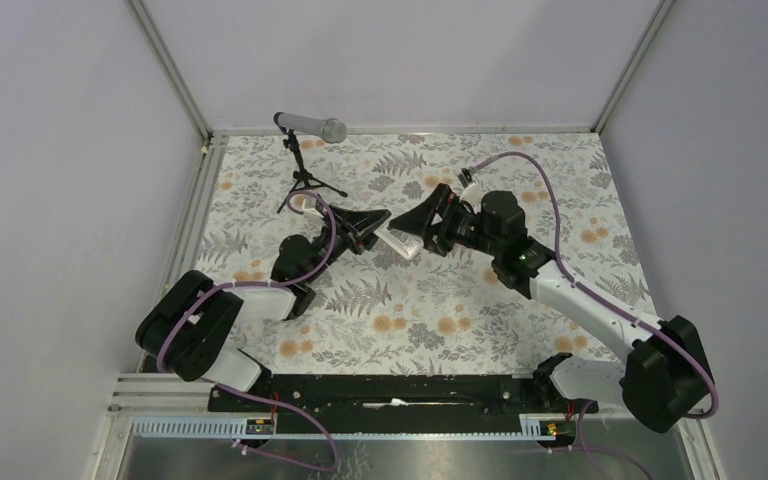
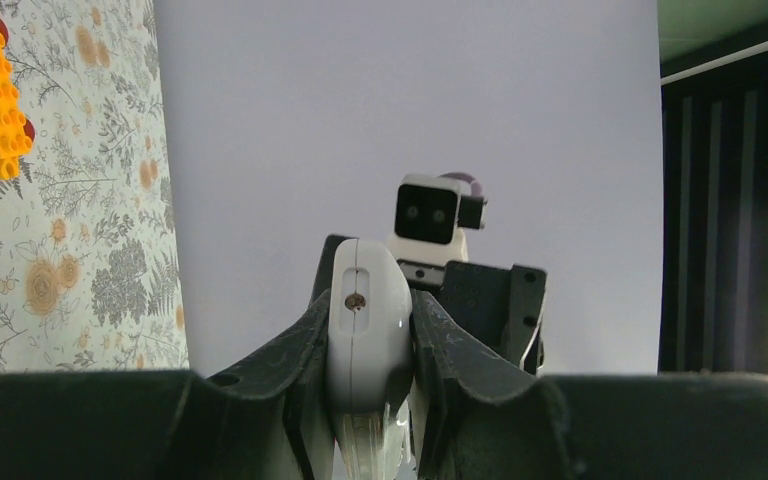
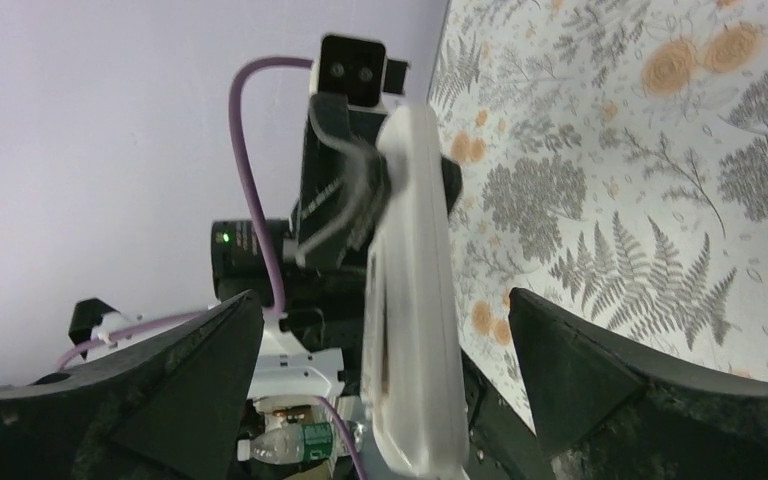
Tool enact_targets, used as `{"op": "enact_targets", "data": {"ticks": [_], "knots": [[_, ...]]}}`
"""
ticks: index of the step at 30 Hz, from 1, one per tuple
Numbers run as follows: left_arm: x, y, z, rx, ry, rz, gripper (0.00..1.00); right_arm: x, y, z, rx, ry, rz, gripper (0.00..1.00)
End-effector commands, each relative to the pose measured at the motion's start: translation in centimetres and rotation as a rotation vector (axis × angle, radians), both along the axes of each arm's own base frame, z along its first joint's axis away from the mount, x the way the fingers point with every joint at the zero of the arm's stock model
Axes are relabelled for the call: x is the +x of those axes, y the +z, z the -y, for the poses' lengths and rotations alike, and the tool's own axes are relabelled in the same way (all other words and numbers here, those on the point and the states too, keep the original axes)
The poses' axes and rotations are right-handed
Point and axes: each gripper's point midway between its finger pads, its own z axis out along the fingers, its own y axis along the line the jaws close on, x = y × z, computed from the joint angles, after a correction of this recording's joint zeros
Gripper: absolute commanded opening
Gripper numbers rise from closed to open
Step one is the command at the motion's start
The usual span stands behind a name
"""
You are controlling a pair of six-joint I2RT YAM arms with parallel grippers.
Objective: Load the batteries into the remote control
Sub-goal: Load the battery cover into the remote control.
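The left arm's black fingers (image 2: 285, 365) are clenched on the slim white plastic remote control (image 1: 401, 243), held over the leaf-printed counter (image 1: 440, 320), while the right arm's black fingers (image 3: 195, 375) are released, spread wide on either side of it without touching.

Soft, even light is falling on the table (image 1: 440, 320), leaving only faint shadows; in the right wrist view the remote (image 3: 415, 300) is showing blurred.
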Motion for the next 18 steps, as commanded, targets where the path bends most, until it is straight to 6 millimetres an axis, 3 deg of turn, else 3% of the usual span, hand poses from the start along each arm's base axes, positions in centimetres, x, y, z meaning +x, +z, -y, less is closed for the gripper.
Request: {"op": "enact_targets", "data": {"ticks": [1,10,16,18], "knots": [[0.0,4.0,-0.5,-0.104,0.003,0.101,0.0,-1.6,-0.7,1.1,0.013,0.005,0.003,0.97],[-0.3,4.4,-0.5,-0.108,-0.004,0.107,0.0,-1.5,-1.2,0.7,0.057,0.006,-0.029,0.67],[-0.5,5.0,-0.5,-0.11,-0.005,0.125,0.0,-1.4,-3.2,0.4,0.049,0.005,-0.104,0.43],[-0.6,5.3,-0.5,-0.107,-0.004,0.136,0.0,-1.5,-3.7,0.5,0.042,0.004,-0.12,0.4]]}}
